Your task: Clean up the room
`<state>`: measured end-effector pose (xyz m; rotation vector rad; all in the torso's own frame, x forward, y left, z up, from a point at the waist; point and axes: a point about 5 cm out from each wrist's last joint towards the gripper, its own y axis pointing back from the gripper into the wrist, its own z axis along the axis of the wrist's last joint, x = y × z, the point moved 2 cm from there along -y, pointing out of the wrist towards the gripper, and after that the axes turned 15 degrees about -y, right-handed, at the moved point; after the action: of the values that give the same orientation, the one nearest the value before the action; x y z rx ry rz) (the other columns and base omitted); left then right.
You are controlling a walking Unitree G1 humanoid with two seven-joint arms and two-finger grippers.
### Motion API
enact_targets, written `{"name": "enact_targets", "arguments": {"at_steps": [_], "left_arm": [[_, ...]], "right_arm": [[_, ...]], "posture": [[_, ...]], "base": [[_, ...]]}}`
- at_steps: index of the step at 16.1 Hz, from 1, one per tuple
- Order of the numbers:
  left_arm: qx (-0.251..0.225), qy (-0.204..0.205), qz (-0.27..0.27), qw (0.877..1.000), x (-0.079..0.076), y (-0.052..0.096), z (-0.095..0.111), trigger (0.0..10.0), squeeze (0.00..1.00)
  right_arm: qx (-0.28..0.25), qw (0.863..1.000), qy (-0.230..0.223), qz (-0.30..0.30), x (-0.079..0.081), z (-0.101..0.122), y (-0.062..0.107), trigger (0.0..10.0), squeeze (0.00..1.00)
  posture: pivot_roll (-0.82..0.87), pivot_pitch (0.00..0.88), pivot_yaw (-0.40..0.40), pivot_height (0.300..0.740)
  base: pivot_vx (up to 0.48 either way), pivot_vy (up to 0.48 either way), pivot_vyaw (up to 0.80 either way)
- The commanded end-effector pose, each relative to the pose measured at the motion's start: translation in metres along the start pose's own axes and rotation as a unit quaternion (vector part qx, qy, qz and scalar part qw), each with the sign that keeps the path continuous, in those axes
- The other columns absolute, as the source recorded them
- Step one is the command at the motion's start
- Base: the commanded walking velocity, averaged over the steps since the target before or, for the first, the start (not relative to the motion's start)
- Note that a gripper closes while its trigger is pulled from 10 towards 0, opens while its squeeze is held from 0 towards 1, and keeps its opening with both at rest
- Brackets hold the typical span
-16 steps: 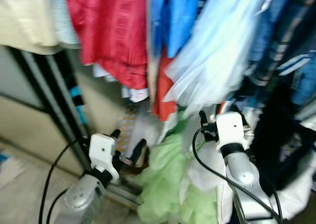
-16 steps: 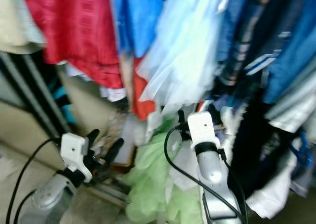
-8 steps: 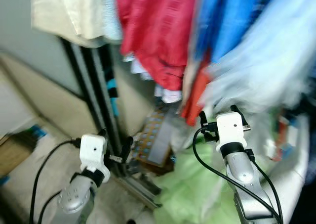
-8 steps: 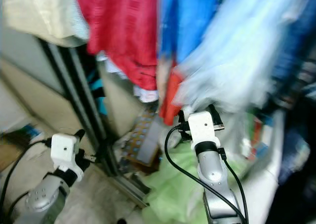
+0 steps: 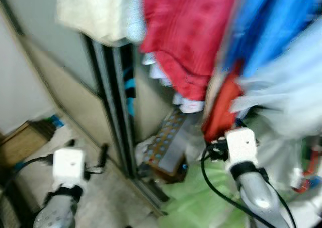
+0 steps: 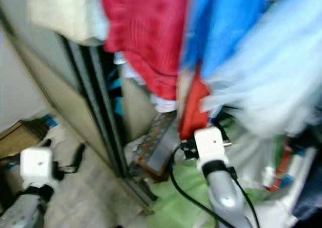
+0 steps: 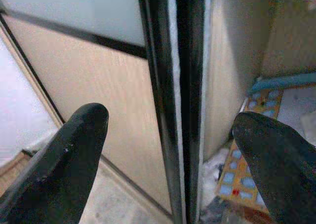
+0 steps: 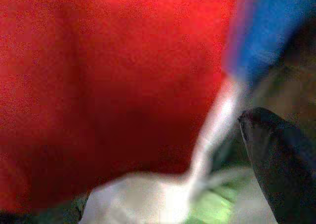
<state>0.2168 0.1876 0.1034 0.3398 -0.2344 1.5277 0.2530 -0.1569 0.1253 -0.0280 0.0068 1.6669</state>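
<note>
Camera swung left since before; our left gripper (image 7: 168, 150) now gapes wide at the wardrobe door frame (image 7: 170, 85), can't tell our right gripper's (image 5: 236, 130) state by red clothes (image 5: 188, 31).

- Left tool (image 7: 170, 150): fingers spread wide, black door frame edge (image 7: 173, 100) straight ahead between them.
- Bare floor (image 5: 108, 198) left of the frame, open passage.
- Patterned box (image 5: 168, 147) and green cloth (image 5: 201, 203) crowd the closet bottom.
- Right tool (image 5: 236, 125) pressed up among hanging red garment (image 5: 188, 31), blue garment (image 5: 271, 21) and pale blue garment (image 5: 287, 97); little free room there.
</note>
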Motion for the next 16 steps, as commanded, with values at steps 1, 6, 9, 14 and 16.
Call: {"name": "enact_targets", "arguments": {"at_steps": [1, 6, 9, 14, 16], "left_arm": [[-0.01, -0.001, -0.004, 1.0, -0.003, 0.001, 0.005, 10.0, 0.0], [-0.018, 0.006, -0.001, 1.0, -0.009, -0.007, 0.01, 10.0, 0.0], [-0.02, 0.002, -0.005, 1.0, -0.011, -0.009, 0.01, 10.0, 0.0], [-0.024, 0.002, -0.002, 1.0, -0.011, -0.016, 0.011, 10.0, 0.0], [-0.022, 0.004, 0.0, 1.0, -0.011, -0.017, 0.011, 10.0, 0.0]], "right_arm": [[0.009, 1.0, -0.003, -0.006, -0.005, -0.004, 0.0, 10.0, 0.0], [0.008, 1.0, -0.02, 0.018, 0.011, 0.001, -0.01, 10.0, 0.0], [0.01, 1.0, -0.021, 0.016, 0.009, -0.002, -0.012, 10.0, 0.0], [0.013, 0.999, -0.031, 0.02, 0.013, -0.004, -0.016, 10.0, 0.0], [0.013, 0.999, -0.032, 0.017, 0.013, -0.004, -0.017, 10.0, 0.0]], "posture": [[-0.01, 0.085, -0.04, 0.74], [0.0, 0.065, -0.047, 0.74], [0.0, 0.057, -0.045, 0.74], [0.0, 0.045, -0.044, 0.74], [0.01, 0.044, -0.042, 0.74]], "base": [[0.0, 0.0, 0.0], [0.0, 0.0, 0.61], [0.0, 0.0, 0.8], [0.0, 0.0, 0.25], [0.0, 0.0, 0.0]]}}
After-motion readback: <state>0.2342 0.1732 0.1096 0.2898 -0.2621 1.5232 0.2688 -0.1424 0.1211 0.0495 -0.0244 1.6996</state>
